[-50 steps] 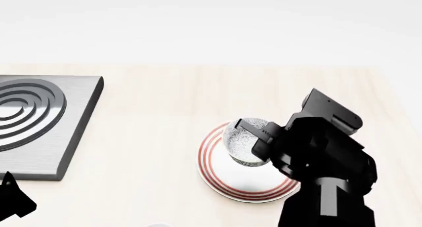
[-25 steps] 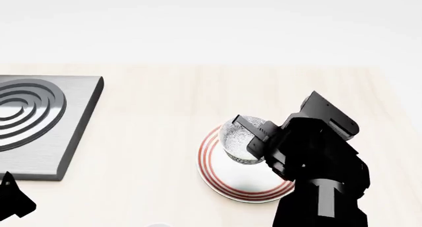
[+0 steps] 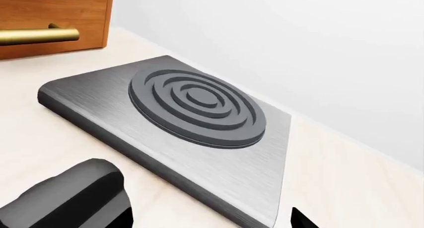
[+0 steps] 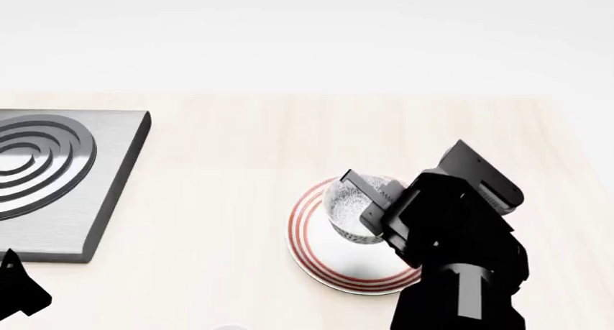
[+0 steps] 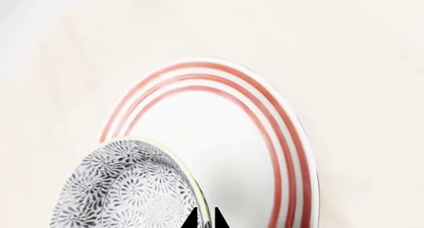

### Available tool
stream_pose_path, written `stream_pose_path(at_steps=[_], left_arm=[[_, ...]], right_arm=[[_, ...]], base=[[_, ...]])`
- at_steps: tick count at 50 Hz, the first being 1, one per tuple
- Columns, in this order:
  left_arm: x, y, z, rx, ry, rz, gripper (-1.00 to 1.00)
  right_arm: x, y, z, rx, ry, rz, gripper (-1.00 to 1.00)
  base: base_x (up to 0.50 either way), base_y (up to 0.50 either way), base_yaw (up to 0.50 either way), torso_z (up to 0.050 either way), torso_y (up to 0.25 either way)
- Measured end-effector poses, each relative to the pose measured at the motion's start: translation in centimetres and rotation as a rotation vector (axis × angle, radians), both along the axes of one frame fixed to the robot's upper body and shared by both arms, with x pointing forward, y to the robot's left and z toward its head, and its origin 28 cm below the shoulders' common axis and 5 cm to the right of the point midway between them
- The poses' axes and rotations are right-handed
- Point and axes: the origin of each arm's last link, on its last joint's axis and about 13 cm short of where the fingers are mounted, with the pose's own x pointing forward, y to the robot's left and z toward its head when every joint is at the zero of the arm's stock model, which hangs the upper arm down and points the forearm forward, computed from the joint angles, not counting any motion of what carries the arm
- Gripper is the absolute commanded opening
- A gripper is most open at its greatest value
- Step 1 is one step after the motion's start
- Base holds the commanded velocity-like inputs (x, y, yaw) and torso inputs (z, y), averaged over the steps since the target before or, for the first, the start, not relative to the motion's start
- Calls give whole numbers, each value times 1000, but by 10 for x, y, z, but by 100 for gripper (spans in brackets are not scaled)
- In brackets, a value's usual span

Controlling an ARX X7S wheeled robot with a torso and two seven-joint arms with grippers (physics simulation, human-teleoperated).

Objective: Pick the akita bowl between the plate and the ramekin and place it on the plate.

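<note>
The akita bowl (image 4: 353,206) is pinched at its rim by the right gripper (image 4: 367,198) above the plate (image 4: 331,269). The left gripper (image 4: 17,290) is spread

The plate is lying under the right claw (image 4: 369,200); the stove block (image 4: 57,179) is sitting far off.

The right gripper (image 4: 369,200) carries the bowl (image 4: 353,206) lower and nearer the desk's front edge, over the plate (image 4: 317,262); the arm pulls back.
</note>
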Motion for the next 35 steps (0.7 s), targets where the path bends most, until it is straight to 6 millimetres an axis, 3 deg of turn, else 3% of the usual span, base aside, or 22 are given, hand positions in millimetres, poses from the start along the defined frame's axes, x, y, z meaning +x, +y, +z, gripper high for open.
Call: stream_pose_path(at_steps=[35], left_arm=[[1, 0, -2, -2, -1, 0, 100]], right_arm=[[-5, 0, -13, 8, 29, 19, -100]], base=[[0, 0, 0, 0, 0]])
